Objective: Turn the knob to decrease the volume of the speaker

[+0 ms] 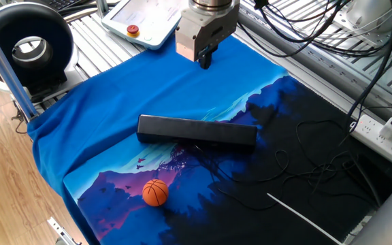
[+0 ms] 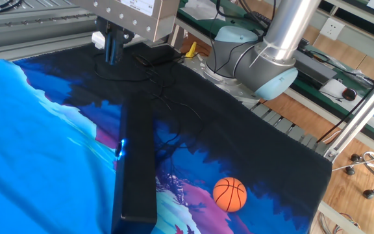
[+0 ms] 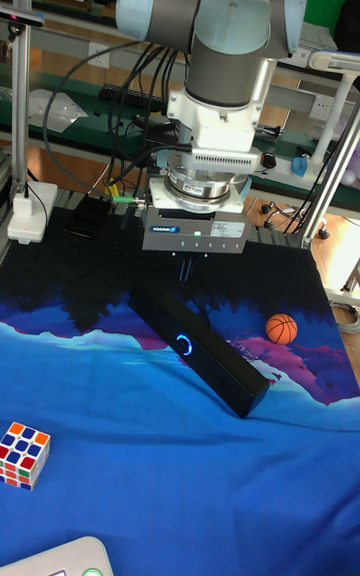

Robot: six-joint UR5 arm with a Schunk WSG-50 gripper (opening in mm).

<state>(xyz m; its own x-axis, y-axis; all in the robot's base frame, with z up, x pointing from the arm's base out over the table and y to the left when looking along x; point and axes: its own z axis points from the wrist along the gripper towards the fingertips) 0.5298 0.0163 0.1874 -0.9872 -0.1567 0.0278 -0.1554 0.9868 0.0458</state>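
- The gripper [image 1: 205, 60] hangs above the blue cloth [image 1: 114, 102], its fingers [image 2: 112, 51] pressed together with nothing between them, well apart from the speaker [image 1: 197, 131] and higher than it.
- The speaker lies flat on the cloth near the middle of the tabletop, a long black bar with squared ends; in the tall fixed view one end points toward the gripper and the other toward the orange ball [image 3: 282, 328].
- The knob [image 3: 184, 344] looks to be the round, blue-lit ring on the speaker's long side face, about halfway along; the same blue glow shows on its side in the other fixed view.
- Judged from its look, the speaker is stiff and hard, light enough to slide on the smooth cloth, so a twist on the knob could turn the whole bar if the push is off centre.
- The knob appears small and shallow, so the place to take hold is on its rim, fingers either side of the ring; how far it stands out cannot be told.
- A thin black cable [image 1: 305, 160] trails over the dark part of the cloth near the speaker and could drag.
- No containers are in view; a colour cube [image 3: 23, 454] sits alone on the cloth, well apart.
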